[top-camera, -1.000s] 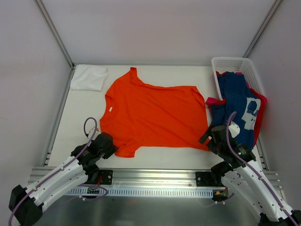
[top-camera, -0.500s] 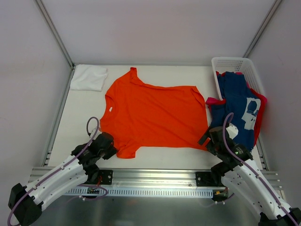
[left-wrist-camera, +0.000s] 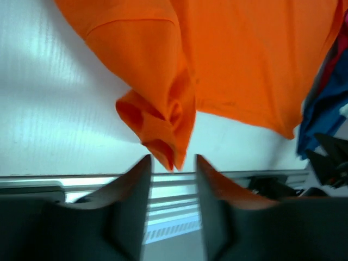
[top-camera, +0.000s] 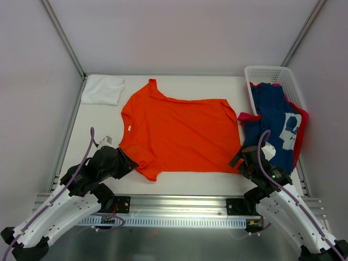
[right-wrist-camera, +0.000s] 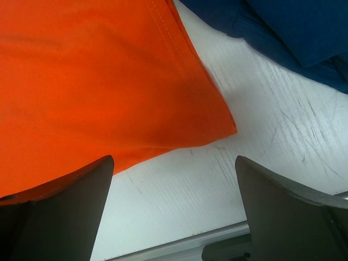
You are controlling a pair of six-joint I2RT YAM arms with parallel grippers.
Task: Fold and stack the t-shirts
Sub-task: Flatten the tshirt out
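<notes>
No legible text anywhere

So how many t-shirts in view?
4: bright orange shirt spread mid-table; folded white shirt, far-left corner; navy printed shirt spilling from white lattice basket; pink-red shirt beneath it. More may be hidden there.

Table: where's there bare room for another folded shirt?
Bare: the far strip between the white shirt and the basket, beyond the orange shirt; the left edge nearer than the white shirt. Crowded: the right side, where the navy shirt spills from the basket.
</notes>
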